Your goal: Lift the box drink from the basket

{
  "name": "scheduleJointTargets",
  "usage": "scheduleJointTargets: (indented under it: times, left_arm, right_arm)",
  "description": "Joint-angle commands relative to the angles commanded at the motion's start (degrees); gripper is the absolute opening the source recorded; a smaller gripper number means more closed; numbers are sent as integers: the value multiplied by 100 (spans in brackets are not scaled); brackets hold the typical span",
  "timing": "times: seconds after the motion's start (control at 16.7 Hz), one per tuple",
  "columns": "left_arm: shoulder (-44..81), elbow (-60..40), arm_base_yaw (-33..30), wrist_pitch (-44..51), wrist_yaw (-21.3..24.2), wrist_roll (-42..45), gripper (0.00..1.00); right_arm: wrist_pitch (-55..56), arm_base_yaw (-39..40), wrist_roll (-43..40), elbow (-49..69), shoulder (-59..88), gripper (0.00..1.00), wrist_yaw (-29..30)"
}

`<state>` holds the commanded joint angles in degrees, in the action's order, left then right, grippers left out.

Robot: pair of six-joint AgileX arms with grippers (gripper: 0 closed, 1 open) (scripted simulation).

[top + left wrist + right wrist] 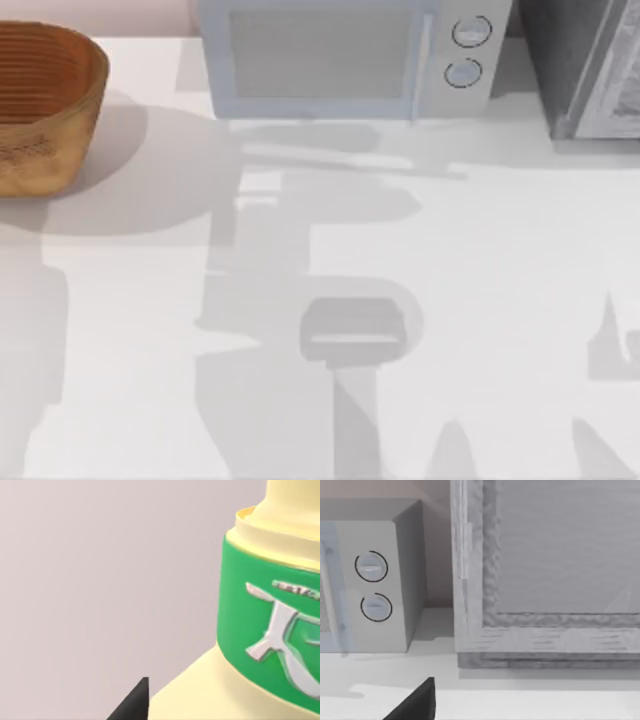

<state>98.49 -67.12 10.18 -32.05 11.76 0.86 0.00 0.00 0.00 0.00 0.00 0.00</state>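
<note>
A pale white table [480,300] runs across the top view, crossed by soft grey shadows, with a pinkish-grey wall behind it. At its far left edge stands the wicker basket [45,105], orange-brown with a ribbed inner wall, cut off by the frame. Right of it, along the back, sits a light grey microwave [345,55] with two round knobs [470,32] stacked at its right side. Further right, in the back corner, stands a grey boxy cabinet [580,65]; the right wrist view shows its textured front beside the microwave's knobs.

In the left wrist view the box drink [260,645] looms close against the plain wall, pale yellow with a green band bearing white lettering. Its long axis runs tilted from upright, the narrower neck end pointing up. A dark fingertip [132,705] of the left gripper shows just beside its base; whether the jaws are clamped on it cannot be told. A dark fingertip [415,702] of the right gripper hangs over the table near the microwave; its jaws' state cannot be told.
</note>
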Motion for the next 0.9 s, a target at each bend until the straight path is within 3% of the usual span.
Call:
scheduleJointTargets:
  times: [0.42, 0.9]
  left_arm:
    - [-891, 626, -90, 279, -106, -3, 0]
    - [-4715, 3077, -472, 1462, -525, -53, 0]
  right_arm:
    - [0, 0, 0, 0, 0, 100, 0]
    - [0, 0, 0, 0, 0, 100, 0]
